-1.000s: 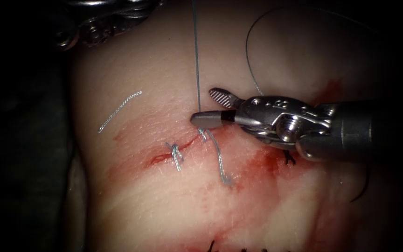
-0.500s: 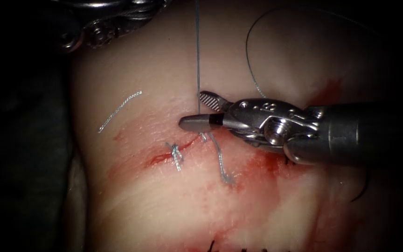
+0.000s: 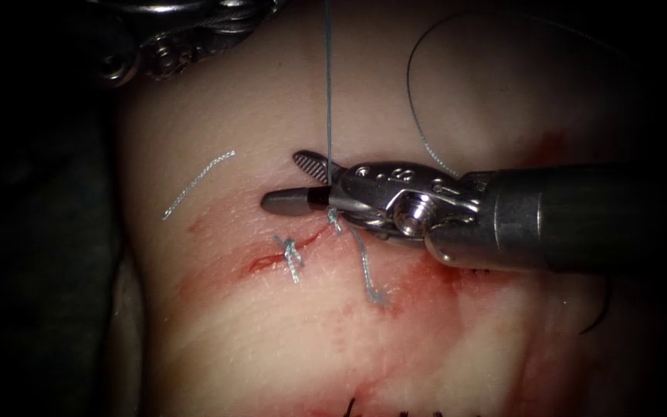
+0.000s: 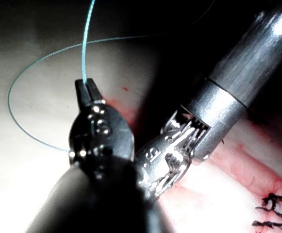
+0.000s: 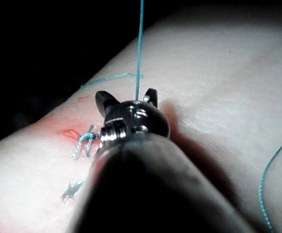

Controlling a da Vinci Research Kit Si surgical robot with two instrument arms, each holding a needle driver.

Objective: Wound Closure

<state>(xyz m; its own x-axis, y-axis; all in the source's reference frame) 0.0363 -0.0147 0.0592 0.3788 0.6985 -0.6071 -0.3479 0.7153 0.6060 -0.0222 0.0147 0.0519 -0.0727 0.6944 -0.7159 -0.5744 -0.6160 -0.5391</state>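
A taut strand of thread (image 3: 327, 93) rises straight from the fresh knot (image 3: 335, 222) on the cut (image 3: 287, 251). My right tool (image 3: 291, 181) reaches in from the right, jaws open, with the strand between them near the hinge, just above the knot. In the right wrist view the thread (image 5: 140, 48) runs up between the open jaws of the right tool (image 5: 127, 97). My left tool (image 4: 87, 87) is shut on the upper end of that thread (image 4: 85, 43). Neither tool holds the needle. A thin dark curve (image 3: 602, 309) at the far right may be it.
An older knot (image 3: 291, 255) sits on the cut to the left. A loose cut piece of thread (image 3: 198, 181) lies left of the cut. The new knot's tail (image 3: 366, 274) trails down. Slack thread (image 3: 418, 93) loops behind. Red fluid (image 3: 426, 278) stains the tissue. Dark stitches (image 3: 395, 409) line the front edge.
My right tool has slid left with its jaws open, so the taut strand now lies deep between them, near the hinge. The strand and the knots have stayed in place.
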